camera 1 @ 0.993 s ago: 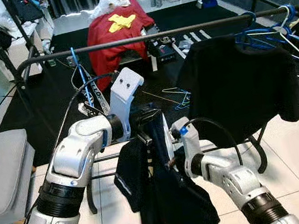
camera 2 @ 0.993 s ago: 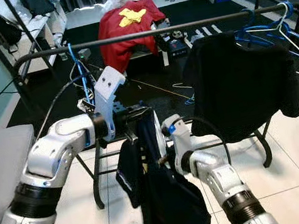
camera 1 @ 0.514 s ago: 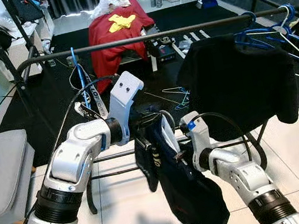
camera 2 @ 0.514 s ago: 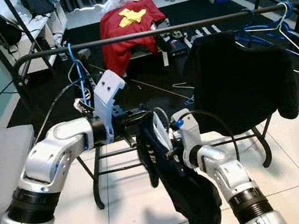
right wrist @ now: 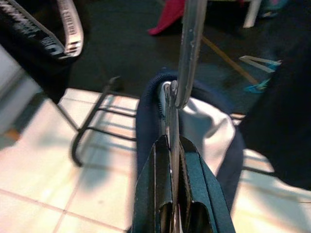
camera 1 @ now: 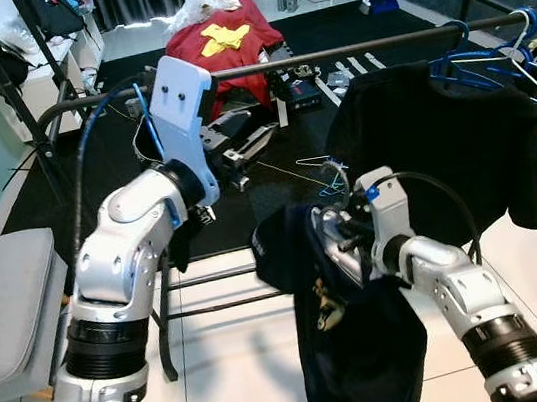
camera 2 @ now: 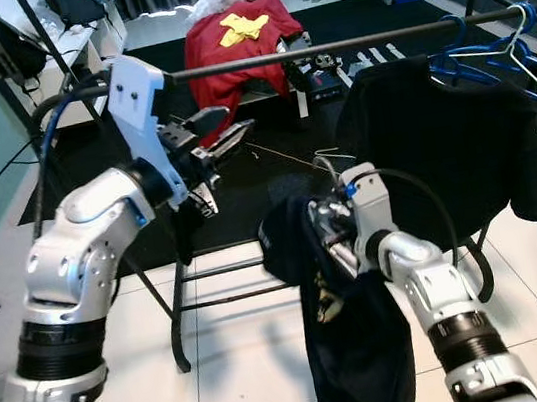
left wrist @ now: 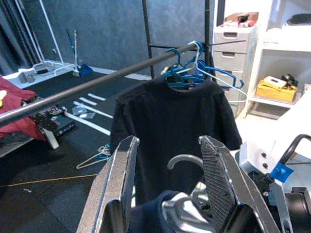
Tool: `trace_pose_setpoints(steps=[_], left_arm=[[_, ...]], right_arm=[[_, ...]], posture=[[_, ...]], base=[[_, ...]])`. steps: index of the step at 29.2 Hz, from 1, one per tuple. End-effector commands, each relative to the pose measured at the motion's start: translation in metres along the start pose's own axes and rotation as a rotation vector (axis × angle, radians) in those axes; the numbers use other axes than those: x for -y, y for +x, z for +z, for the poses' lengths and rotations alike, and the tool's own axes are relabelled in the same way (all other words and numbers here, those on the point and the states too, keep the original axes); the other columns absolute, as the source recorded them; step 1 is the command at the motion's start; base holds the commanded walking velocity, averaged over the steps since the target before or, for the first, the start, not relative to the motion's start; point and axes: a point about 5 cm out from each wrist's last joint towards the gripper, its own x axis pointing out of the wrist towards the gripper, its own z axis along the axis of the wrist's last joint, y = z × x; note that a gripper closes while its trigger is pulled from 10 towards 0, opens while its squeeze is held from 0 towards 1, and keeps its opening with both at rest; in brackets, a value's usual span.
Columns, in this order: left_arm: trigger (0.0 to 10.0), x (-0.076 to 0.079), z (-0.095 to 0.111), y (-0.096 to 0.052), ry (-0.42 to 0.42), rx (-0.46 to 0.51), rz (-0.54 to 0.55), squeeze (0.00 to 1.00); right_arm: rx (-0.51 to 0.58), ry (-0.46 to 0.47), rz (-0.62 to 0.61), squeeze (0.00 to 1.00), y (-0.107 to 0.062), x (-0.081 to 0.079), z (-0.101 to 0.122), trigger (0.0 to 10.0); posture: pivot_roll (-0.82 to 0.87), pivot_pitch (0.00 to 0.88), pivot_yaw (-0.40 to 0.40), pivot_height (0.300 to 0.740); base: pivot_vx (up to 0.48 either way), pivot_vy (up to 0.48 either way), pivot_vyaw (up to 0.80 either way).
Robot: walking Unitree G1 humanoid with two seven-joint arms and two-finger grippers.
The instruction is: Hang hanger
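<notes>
A dark navy garment (camera 1: 357,350) hangs from a metal hanger whose hook (camera 1: 331,173) sticks up. My right gripper (camera 1: 339,239) is shut on the hanger's neck, low and in front of the black clothes rail (camera 1: 327,54). In the right wrist view its fingers (right wrist: 158,194) clamp the hanger wire (right wrist: 171,121) above the navy collar. My left gripper (camera 1: 241,154) is raised just below the rail, open and holding nothing. In the left wrist view the hanger hook (left wrist: 184,160) lies beyond the left gripper (left wrist: 167,187), apart from it.
A black T-shirt (camera 1: 432,146) on a blue hanger takes up the rail's right part, with several loose blue hangers (camera 1: 519,52) beside it. One blue hanger (camera 1: 145,118) hangs at the rail's left. A red cloth heap (camera 1: 219,41) lies behind. A grey seat (camera 1: 1,302) stands at left.
My left gripper let go of the garment, opened and rose to just under the rail. The right gripper now holds the hanger alone, a little further right, with the garment hanging straight down.
</notes>
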Motion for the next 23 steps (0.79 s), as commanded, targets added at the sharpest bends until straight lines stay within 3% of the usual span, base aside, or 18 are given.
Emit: trace_pose_setpoints(steps=[1,4,14,16,19,20,21,23], left_arm=[[10.0,-0.002,0.004,-0.002,-0.011,0.022,0.022,0.0],[10.0,-0.006,-0.003,-0.004,0.007,-0.013,0.055,0.0],[10.0,-0.006,-0.029,-0.009,-0.009,-0.118,0.051,0.0],[10.0,-0.006,-0.06,-0.015,-0.097,-0.216,0.111,0.0],[10.0,-0.006,-0.06,-0.015,-0.097,-0.216,0.111,0.0],[10.0,-0.008,-0.077,-0.019,-0.159,-0.256,0.191,0.0],[10.0,-0.008,-0.077,-0.019,-0.159,-0.256,0.191,0.0],[10.0,-0.005,-0.108,-0.033,-0.218,-0.3,0.304,0.0]], right_arm=[[0.039,-0.027,-0.031,0.0,0.001,0.005,0.008,10.0],[0.06,-0.118,-0.059,0.0,0.0,0.009,0.013,10.0],[0.123,-0.167,-0.053,0.0,-0.001,0.007,0.025,10.0],[0.154,-0.212,-0.074,0.0,-0.002,0.009,0.032,10.0],[0.154,-0.212,-0.074,0.0,-0.002,0.009,0.032,10.0],[0.229,-0.191,-0.112,0.0,-0.004,0.01,0.04,10.0],[0.229,-0.191,-0.112,0.0,-0.004,0.01,0.04,10.0],[0.396,-0.017,-0.201,0.0,-0.013,0.017,0.053,10.0]], posture=[[-0.06,0.046,0.059,0.74],[-0.06,0.047,0.057,0.74],[-0.07,0.044,0.062,0.74],[-0.07,0.04,0.071,0.74],[-0.07,0.04,0.071,0.74],[-0.07,0.036,0.076,0.74],[-0.07,0.036,0.076,0.74],[-0.07,0.034,0.085,0.74]], base=[[0.0,0.0,0.0],[0.0,0.0,0.0],[0.0,0.0,0.0],[0.0,0.0,0.0],[0.0,0.0,0.0],[0.0,0.0,0.0],[0.0,0.0,0.0],[0.0,0.0,0.0]])
